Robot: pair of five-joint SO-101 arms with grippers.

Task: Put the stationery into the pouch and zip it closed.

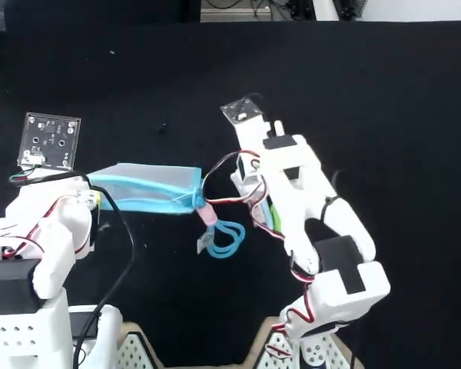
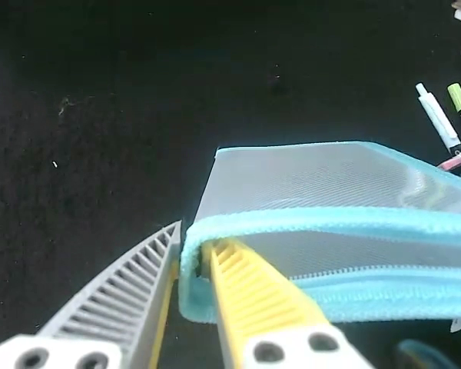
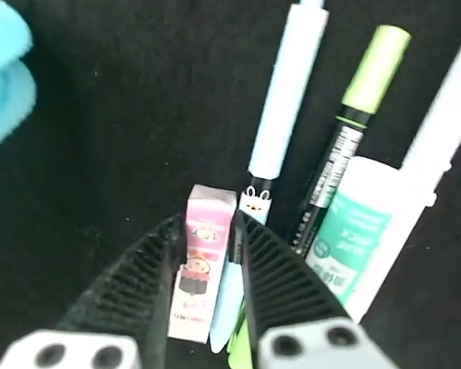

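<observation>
Black table (image 3: 100,115), pink eraser (image 3: 202,261) between jaws

Your pouch and stationery, side by side.
You'll see the translucent mesh pouch (image 1: 146,187) with sky-blue trim held up by the left gripper, its mouth open at one end. Near its other end sit a pink eraser block (image 3: 201,261), a pale-blue pen (image 3: 286,100), a green-capped black marker (image 3: 353,131) and a white teal-labelled tube (image 3: 352,231), packed close together.

A black cloth (image 1: 369,92) lies under everything, with a pale surface (image 1: 415,9) beyond its far edge.
</observation>
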